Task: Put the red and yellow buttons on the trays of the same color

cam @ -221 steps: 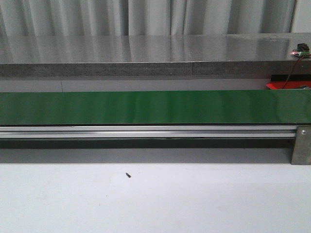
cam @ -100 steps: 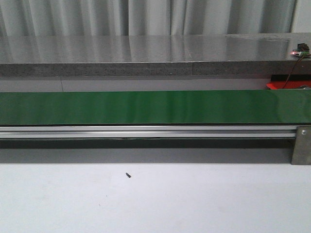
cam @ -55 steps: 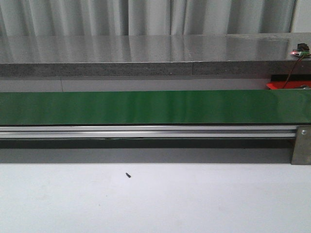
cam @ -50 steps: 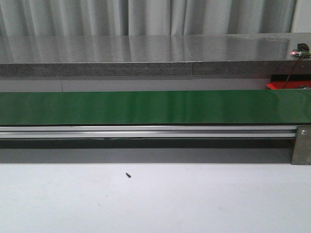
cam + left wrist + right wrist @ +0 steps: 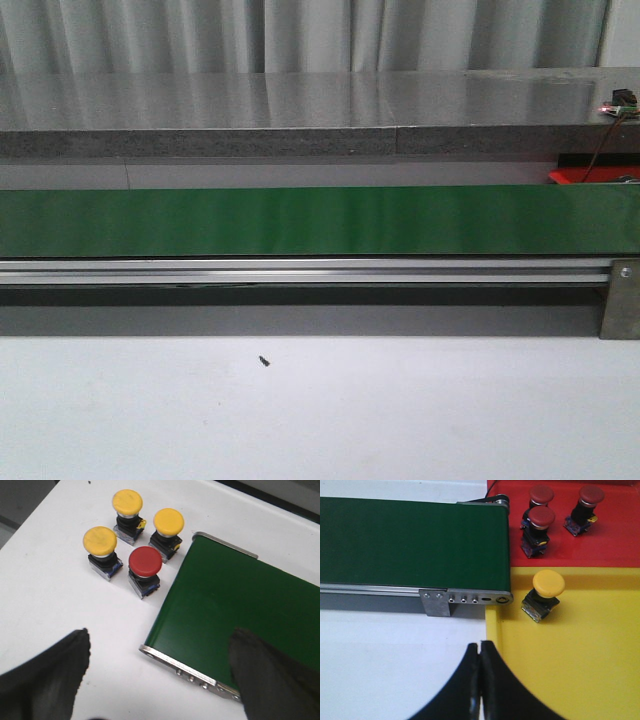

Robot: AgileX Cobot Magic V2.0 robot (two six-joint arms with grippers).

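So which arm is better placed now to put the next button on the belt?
Probably the left. Its open pincer hovers near the unsorted buttons, three yellow and a red button, beside the green belt's end. The right pincer is shut, at the trays, with nothing arriving.

Bright, even light; soft shadows, mild glare.

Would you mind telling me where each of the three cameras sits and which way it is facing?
Front view: looks forward over the white table at the green conveyor belt; no arm shows.
Left wrist view: on the left arm, looking down at three yellow buttons and one red button beside the belt's end; the left gripper is open.
Right wrist view: on the right arm, looking down at the red tray and yellow tray; the right gripper is shut.
All views share the belt.
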